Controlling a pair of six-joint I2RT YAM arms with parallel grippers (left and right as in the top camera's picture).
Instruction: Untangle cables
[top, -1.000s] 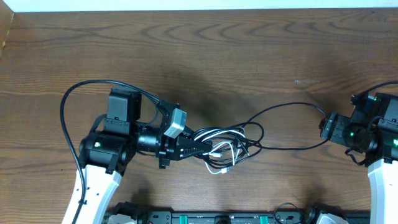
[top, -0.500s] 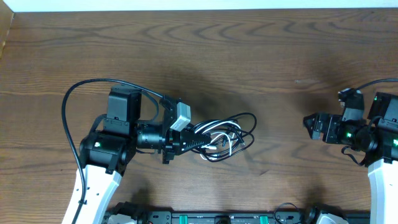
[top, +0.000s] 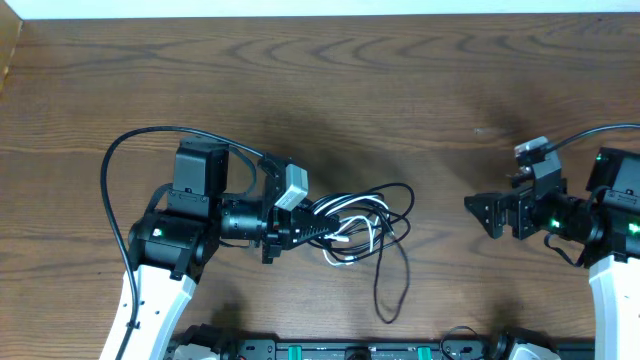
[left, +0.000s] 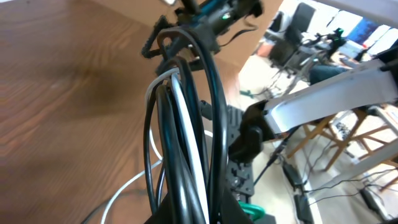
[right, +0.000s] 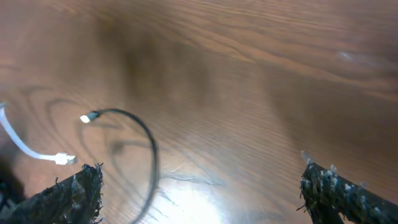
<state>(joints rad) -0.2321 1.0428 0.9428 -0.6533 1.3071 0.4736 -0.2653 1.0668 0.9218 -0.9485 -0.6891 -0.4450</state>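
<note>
My left pincer (top: 305, 228) pinches the cables (top: 372, 205) at the knot (top: 345, 230). A black tail (top: 385, 295) trails nearward from the knot; my right pincer (top: 478, 212), spread and empty, is well right of it.

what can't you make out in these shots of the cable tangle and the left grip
Overhead: how the cables cross in the tangle; black and white strands too thin to trace.
Overhead: the tips of the left gripper's jaws, partly covered by the cables.
Left wrist: where the jaws meet the cables, cut off by the bottom edge; strands blurred.
Right wrist: the plugs, too blurred to identify; the white cable runs off the left edge.
</note>
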